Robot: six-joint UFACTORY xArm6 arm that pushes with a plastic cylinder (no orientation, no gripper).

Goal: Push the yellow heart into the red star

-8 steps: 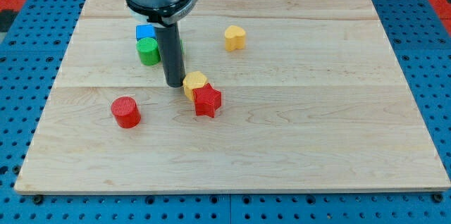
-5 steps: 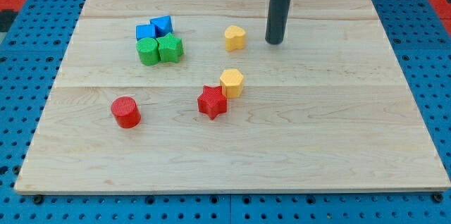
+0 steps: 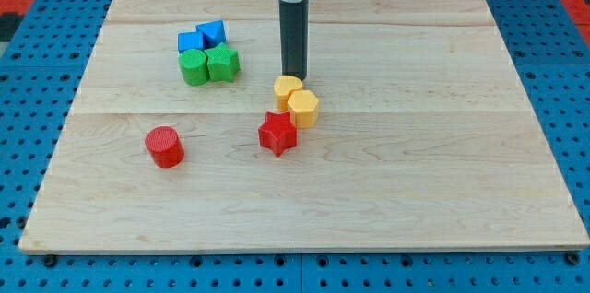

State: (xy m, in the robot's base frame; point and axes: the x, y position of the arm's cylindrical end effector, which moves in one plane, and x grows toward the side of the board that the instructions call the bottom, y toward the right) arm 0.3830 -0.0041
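The yellow heart [image 3: 287, 89] lies near the board's middle, touching the yellow hexagon [image 3: 303, 108] at its lower right. The red star [image 3: 277, 134] sits just below them, touching or nearly touching the hexagon, a small gap from the heart. My tip [image 3: 294, 76] stands right above the heart, at its top edge, apparently touching it.
Two blue blocks [image 3: 201, 36] and two green blocks [image 3: 208, 64] cluster at the upper left. A red cylinder [image 3: 165, 146] stands at the lower left. The wooden board [image 3: 442, 164] lies on a blue pegboard.
The yellow heart has moved down and left from the upper middle to sit against the yellow hexagon. My tip moved from the heart's right to just above it.
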